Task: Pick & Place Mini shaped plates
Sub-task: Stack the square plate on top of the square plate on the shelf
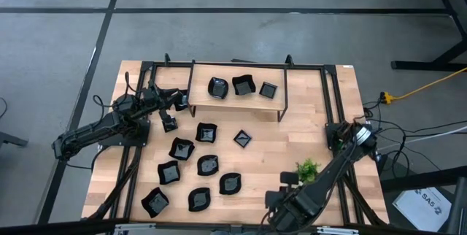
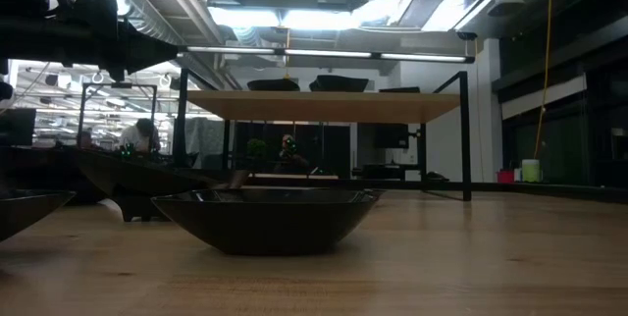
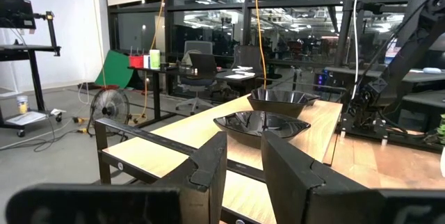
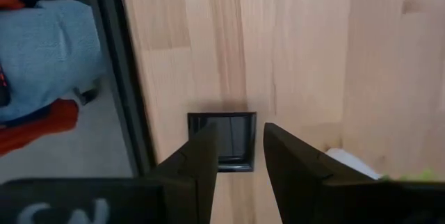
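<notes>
Wooden table [image 1: 306, 129] carries a raised shelf [image 1: 235, 103] with three black plates [image 1: 243, 85] on it; several more lie scattered below. Left gripper [image 1: 172, 101] hovers at the shelf's left end, fingers [image 3: 208, 168] slightly parted, holding nothing. Right gripper [image 4: 238, 154] sits at the near edge over a small square plate [image 4: 229, 140], fingers parted and empty — close to the edge, so a glossy rim could slip and a nudge might push it off the table.

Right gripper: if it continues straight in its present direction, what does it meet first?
Probably the small square black plate on the table, directly ahead of the open right gripper; nothing shows between them.
</notes>
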